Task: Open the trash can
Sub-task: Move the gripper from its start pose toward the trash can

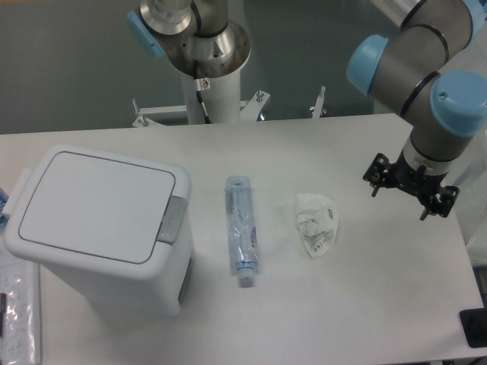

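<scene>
trash can [103,228]: near left edge, lid flat and shut, grey latch [173,220] facing desk centre, reachable for a press | gripper [411,186]: near right edge, fingers spread, holding nothing, well apart from can | bottle [241,226], crumpled wrapper [316,223]: mid-desk between them, likely awaiting disposal

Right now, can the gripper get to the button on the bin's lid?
Probably yes. The gripper hangs above the table's right side; the bottle and crumpled paper between lie low, and the button is uncovered.

Trash can [99,228] lid shut; claw [411,186] well apart.
</scene>
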Robot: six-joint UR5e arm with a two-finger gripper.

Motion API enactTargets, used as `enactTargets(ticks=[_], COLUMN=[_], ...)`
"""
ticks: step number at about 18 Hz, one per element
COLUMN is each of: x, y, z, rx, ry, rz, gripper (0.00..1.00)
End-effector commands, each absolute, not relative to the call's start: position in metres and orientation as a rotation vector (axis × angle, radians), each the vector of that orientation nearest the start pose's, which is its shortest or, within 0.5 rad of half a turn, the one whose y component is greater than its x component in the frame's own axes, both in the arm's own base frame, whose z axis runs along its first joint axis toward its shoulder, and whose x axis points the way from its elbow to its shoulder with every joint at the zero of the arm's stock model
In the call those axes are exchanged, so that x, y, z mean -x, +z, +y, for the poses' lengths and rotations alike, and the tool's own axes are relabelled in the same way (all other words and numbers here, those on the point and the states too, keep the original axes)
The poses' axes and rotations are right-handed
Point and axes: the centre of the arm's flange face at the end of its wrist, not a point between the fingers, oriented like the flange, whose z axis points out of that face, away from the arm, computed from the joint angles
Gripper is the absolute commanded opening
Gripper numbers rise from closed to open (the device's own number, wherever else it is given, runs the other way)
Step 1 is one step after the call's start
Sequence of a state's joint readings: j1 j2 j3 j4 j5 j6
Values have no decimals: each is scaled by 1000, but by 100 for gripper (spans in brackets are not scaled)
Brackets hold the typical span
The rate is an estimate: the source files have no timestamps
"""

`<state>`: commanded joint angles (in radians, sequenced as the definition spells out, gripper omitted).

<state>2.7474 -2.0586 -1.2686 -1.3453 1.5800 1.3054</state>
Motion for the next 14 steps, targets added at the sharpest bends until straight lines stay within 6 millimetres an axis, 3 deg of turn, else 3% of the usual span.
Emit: enactTargets(ticks=[7,12,14], x=[580,565,552], y=[363,386,393], z=[389,409,427], rx=[3118,3076,3041], ry=[36,97,87], rz=[185,-78,-110], gripper=[100,100,100])
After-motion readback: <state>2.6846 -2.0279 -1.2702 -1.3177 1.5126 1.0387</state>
